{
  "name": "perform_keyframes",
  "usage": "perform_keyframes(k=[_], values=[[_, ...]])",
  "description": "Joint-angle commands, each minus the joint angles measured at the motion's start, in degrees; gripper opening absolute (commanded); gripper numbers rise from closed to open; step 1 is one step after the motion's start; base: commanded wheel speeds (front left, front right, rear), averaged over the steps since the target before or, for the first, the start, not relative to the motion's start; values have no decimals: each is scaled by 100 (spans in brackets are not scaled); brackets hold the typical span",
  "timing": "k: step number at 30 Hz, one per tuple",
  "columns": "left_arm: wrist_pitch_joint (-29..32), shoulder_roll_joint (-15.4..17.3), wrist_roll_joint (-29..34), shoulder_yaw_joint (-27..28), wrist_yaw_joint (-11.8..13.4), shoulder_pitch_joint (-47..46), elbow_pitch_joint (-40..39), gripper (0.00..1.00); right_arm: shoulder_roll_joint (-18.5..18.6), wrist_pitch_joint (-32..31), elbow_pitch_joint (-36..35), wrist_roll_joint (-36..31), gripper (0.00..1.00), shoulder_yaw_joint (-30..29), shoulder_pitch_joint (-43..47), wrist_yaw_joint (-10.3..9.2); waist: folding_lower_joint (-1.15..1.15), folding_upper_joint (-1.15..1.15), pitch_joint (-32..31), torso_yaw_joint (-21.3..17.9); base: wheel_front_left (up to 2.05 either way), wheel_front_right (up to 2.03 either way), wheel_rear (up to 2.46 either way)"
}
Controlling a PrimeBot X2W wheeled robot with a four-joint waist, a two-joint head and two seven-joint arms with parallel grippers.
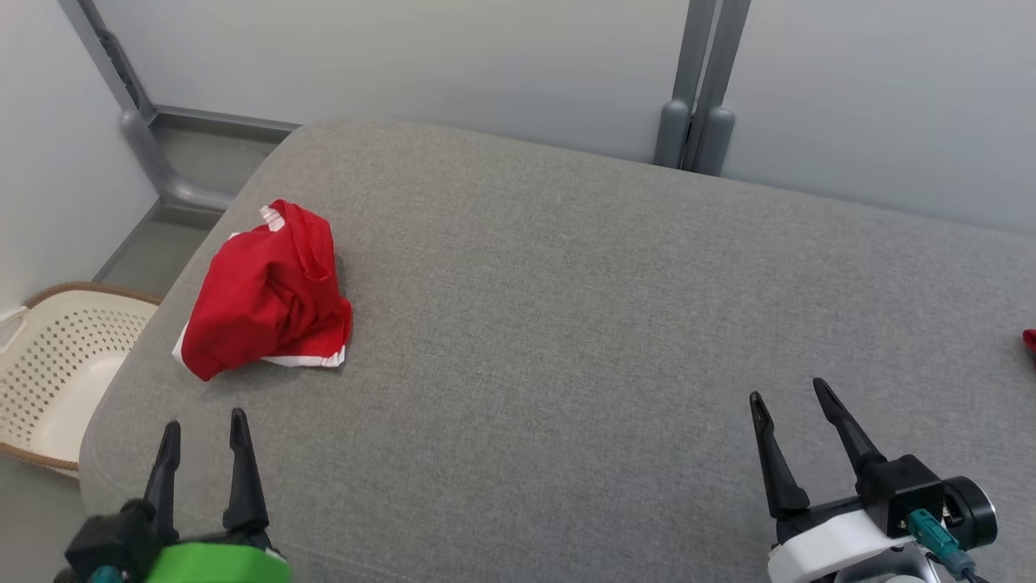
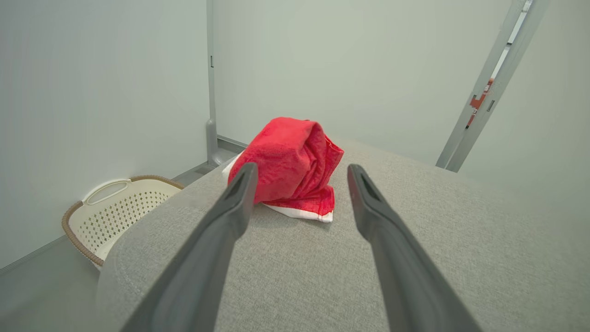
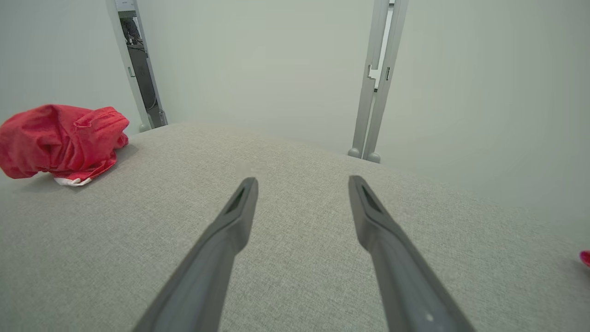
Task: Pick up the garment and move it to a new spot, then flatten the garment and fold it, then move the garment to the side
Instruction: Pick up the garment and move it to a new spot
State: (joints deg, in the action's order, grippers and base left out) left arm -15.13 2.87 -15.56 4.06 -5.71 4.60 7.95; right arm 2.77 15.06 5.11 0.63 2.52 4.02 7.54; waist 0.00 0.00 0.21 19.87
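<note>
Head view: the crumpled red garment (image 1: 267, 295) sits at the left end of the grey cushion (image 1: 566, 324), left gripper (image 1: 204, 419) and right gripper (image 1: 787, 389) both spread, empty; left wrist view sets it dead ahead; right wrist view, far left, with a red scrap (image 3: 585, 257) far right.

You had a garment (image 1: 267, 295) of soft red cloth, matt and finely textured, edged with white cloth trim. The cushion (image 1: 566, 324) under it was grey woven fabric, matt and slightly rough. The basket (image 1: 57, 356) was smooth cream plastic, perforated, its rim bound in brown braided cord. Your left gripper (image 1: 204, 421) carried smooth, matt, dark fingers (image 1: 241, 470) on a glossy green plastic shell. Your right gripper (image 1: 787, 390) carried the same on white and black plastic. The wall panels (image 1: 405, 57) looked smooth and matt, and the posts (image 1: 700, 81) looked like grey painted metal.
</note>
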Motion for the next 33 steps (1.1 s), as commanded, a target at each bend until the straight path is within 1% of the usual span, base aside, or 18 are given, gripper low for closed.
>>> perform_keyframes(k=[1, 2, 4, 7, 10, 12, 15, 18, 21, 22, 23, 24, 25, 29, 33], values=[[0, 7, 11, 42, -45, -313, 115, 100, 23, 15, -31, -60, 100, -9, -123, -10, 0, 0, 406, 28, 0, 0, 0], [1, 9, 25, 48, -70, -456, 263, 100, 23, 15, -56, -113, 100, -8, -168, -11, 0, 0, 537, -3, 0, 0, 0], [1, 139, 32, 14, -100, -900, 721, 100, 50, 15, -91, -218, 100, 20, -282, -11, 0, 0, 872, -84, 0, 0, 0], [110, 339, -98, -100, -143, -1828, 1412, 100, 190, 15, -146, -309, 100, 43, -499, -10, 0, 0, 1413, -215, 0, 0, 0], [445, 556, -226, -37, -149, -2711, 2139, 100, 346, 15, -179, -355, 100, 67, -724, -10, 0, 0, 1920, -338, 0, 0, 0], [780, 631, -391, -45, -164, -3258, 2646, 100, 436, 15, -177, -359, 100, 112, -854, -10, 0, 0, 2182, -412, 0, 0, 0], [1240, 777, -518, -74, -165, -3897, 3390, 100, 538, 15, -173, -364, 100, 153, -996, -11, 0, 0, 2449, -517, 0, 0, 0], [1479, 914, -633, -21, -156, -4352, 4110, 100, 572, 15, -168, -331, 100, 263, -1135, -10, 0, 0, 2590, -667, 0, 0, 0], [1662, 952, -765, 25, -162, -4580, 4739, 100, 543, 15, -120, -278, 100, 289, -1198, -10, 0, 0, 2587, -798, 0, 0, 0], [1680, 994, -763, 0, -164, -4629, 4880, 95, 526, 16, -107, -269, 100, 284, -1210, -11, 0, 0, 2570, -830, 0, 0, 0], [1670, 1034, -782, 2, -166, -4675, 5043, 64, 493, 15, -88, -253, 100, 267, -1221, -10, 0, 0, 2531, -864, 0, 0, 0], [1655, 1040, -809, 4, -168, -4692, 5182, 12, 463, 15, -78, -250, 100, 248, -1216, -10, 0, 0, 2488, -883, 0, 0, 0], [1621, 1034, -790, -15, -170, -4692, 5282, 0, 440, 16, -72, -233, 100, 233, -1200, -10, 0, 0, 2441, -895, 0, 0, 0], [1338, 1046, -669, -215, -182, -4744, 5421, 0, 341, 16, 15, -177, 100, 177, -1018, -10, 0, 0, 2111, -870, 0, 0, 0], [1152, 1028, -676, -545, -188, -4799, 5206, 0, 203, 15, 131, -96, 100, 237, -849, -10, 0, 0, 1626, -821, 0, 0, 0]])
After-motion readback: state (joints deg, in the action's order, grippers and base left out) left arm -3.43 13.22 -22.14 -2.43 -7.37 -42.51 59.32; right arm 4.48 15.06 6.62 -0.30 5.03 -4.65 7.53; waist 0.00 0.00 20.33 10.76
